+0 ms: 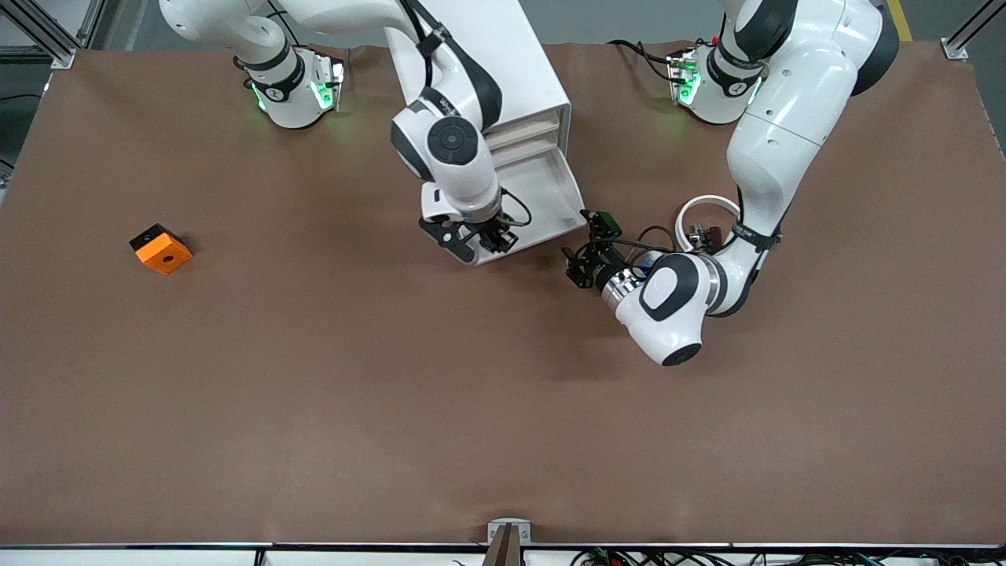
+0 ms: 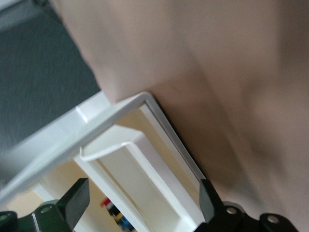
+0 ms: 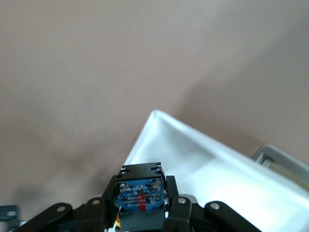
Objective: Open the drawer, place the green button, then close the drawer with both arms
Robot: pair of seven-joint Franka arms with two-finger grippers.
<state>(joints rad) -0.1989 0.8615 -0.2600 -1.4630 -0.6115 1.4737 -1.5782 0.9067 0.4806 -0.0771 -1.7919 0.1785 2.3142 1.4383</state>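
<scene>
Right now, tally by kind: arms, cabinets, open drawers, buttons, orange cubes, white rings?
Arms: 2, left gripper open beside the drawer, right gripper shut on the button, over the drawer
Cabinet: 1
Open drawer: 1
Button: 1
Orange cube: 1
White ring: 1
Total: 7

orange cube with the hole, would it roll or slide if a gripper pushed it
The orange cube has flat faces and rests flat on the brown table cover, so it would probably slide, not roll. It looks small and rigid, so likely light. A push high up might tip it.
</scene>
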